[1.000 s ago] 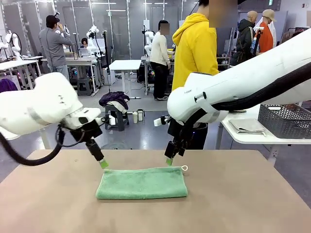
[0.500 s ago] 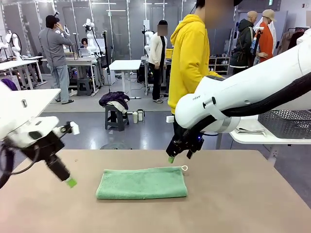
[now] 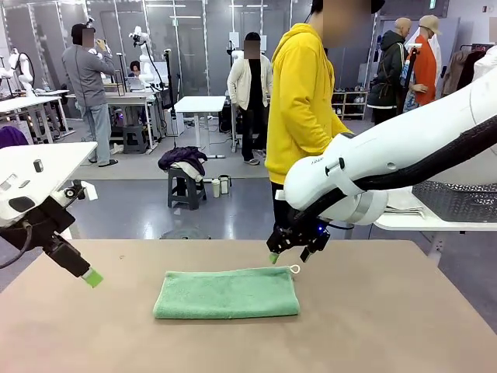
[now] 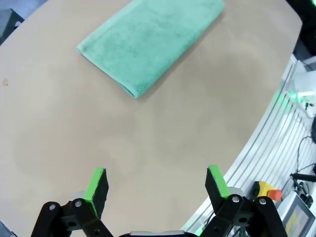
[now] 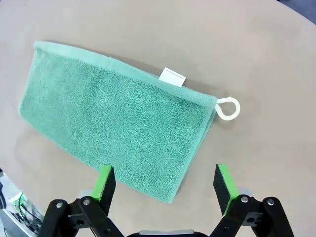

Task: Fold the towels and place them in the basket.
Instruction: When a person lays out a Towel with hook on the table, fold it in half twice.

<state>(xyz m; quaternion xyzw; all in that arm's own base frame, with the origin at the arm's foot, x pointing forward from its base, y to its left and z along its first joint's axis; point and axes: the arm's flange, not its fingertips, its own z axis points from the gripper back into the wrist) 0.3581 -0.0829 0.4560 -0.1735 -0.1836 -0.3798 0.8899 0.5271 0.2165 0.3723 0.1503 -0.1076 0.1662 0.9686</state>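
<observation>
Bright, even, diffuse light from overhead. Soft thin shadow at green towel [image 5: 118, 118] edge. Wrist views: wide-angle, table [image 4: 148, 138] edge bows. Front bkgd slightly soft.

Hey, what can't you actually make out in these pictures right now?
1. Basket inside: front view, right arm crosses it, lattice wall hides contents.
2. Pale towel beside it: front view, mostly behind that arm.
3. White label on green towel: right wrist view, any print too small.

Just a plain brown table [image 3: 388, 326] here, one folded green towel [image 3: 227, 293] lying flat around the middle, little white loop [image 3: 294, 269] at its far right corner.
</observation>
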